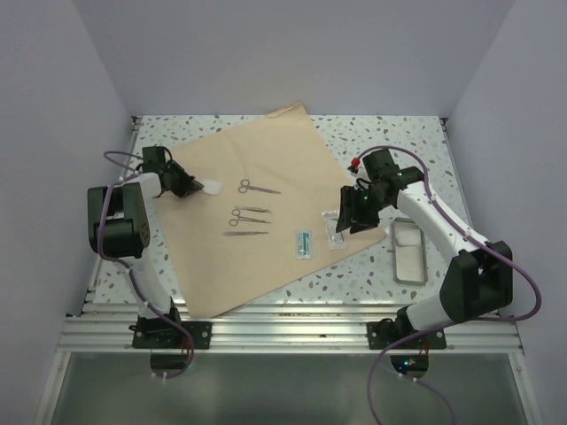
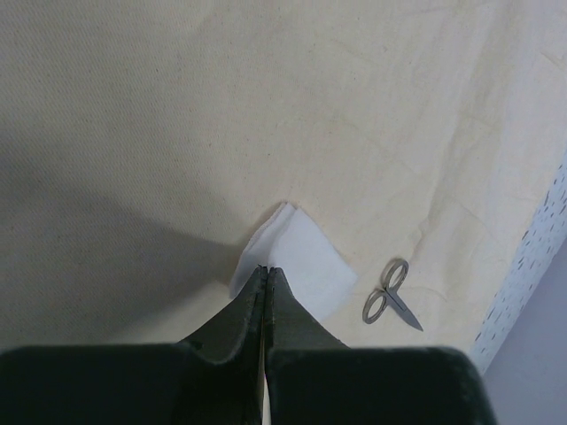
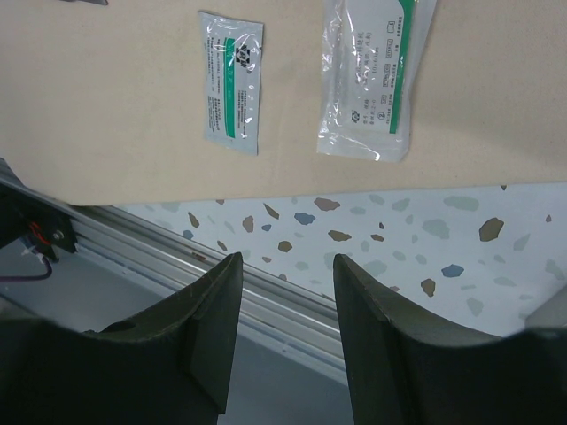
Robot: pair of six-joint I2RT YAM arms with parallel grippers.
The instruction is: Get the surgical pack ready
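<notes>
The surgical pack's tan wrapping sheet (image 1: 257, 159) lies wide and flat on the table, and it also fills the left wrist view (image 2: 177, 106) and the top of the right wrist view (image 3: 106, 115). My left gripper (image 1: 193, 187) (image 2: 267, 269) is shut on a small white gauze pad (image 1: 213, 188) (image 2: 301, 257) at the sheet's left side. Steel scissors (image 1: 254, 187) (image 2: 390, 297) lie just right of the pad. My right gripper (image 1: 348, 221) (image 3: 288, 266) is open and empty, raised over the sheet's right edge beside two sealed packets (image 3: 232, 80) (image 3: 376, 80).
Two forceps (image 1: 248, 212) (image 1: 245, 234) lie mid-sheet. The packets (image 1: 304, 242) (image 1: 336, 232) sit near the sheet's right corner. A small grey tray (image 1: 408, 251) stands on the speckled table at right. A ribbed metal rail (image 1: 266, 329) runs along the near edge.
</notes>
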